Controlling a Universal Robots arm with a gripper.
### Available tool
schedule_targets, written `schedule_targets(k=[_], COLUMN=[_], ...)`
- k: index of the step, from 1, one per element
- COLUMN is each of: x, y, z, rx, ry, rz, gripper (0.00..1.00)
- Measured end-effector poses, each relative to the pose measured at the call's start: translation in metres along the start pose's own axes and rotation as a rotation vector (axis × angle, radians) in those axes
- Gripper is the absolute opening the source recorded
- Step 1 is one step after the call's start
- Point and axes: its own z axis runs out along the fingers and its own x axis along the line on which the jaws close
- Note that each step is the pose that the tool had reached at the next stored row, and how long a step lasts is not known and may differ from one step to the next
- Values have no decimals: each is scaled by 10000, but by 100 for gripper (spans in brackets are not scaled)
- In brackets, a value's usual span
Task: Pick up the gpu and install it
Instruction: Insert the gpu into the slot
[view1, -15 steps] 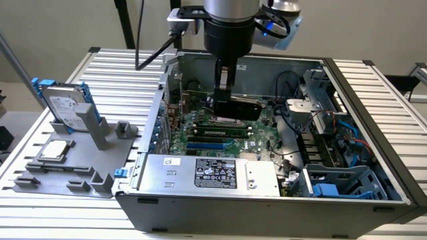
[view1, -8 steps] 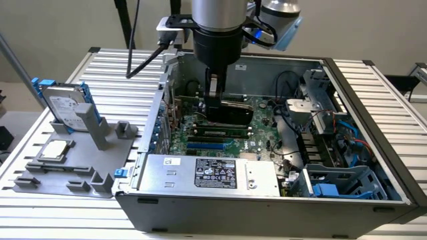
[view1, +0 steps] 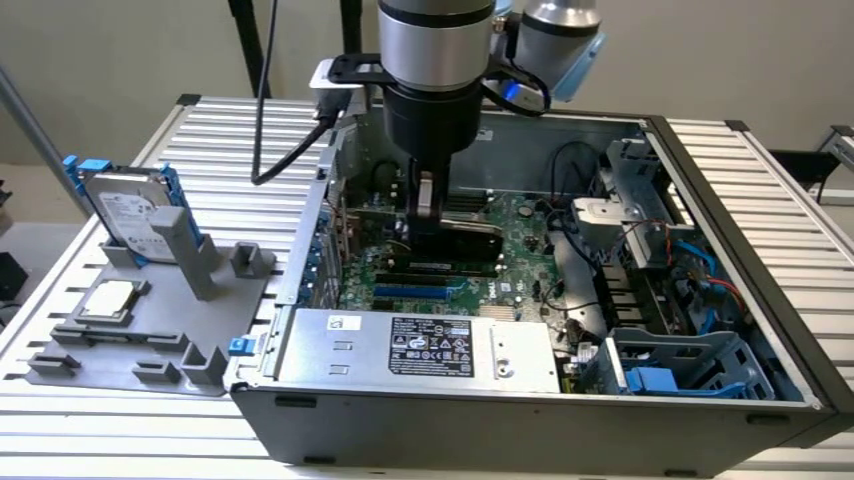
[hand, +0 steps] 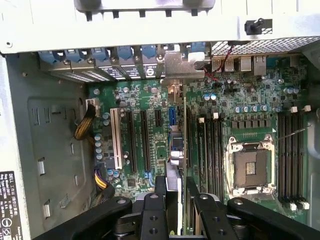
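**Figure.** Card insertion in an open computer case that lies on the slatted counter. The jaws stand narrow, closed on the upper edge of the gpu, which hangs on edge low over the motherboard. In the wrist view the card runs as a thin line between the long expansion slots and the memory slots. Whether its contact edge has entered a slot cannot be told.

Probable hazards:
- A slight sideways offset would set the contact edge on a slot wall or nearby components, so downward force would bend the board.
- The card's end could catch the rear wall by the blue latches and tip the card.
- A grip on so thin an edge may let the card pivot or slip.

The hard drive and CPU chip sit on the grey fixture, well apart.
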Motion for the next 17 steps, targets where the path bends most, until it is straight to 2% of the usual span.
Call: schedule_targets(k=[6,17], x=[13,27], y=[68,116], z=[106,304], rx=[-5,25], ry=[-21,-56], rz=[-68,-101], gripper=[27,27])
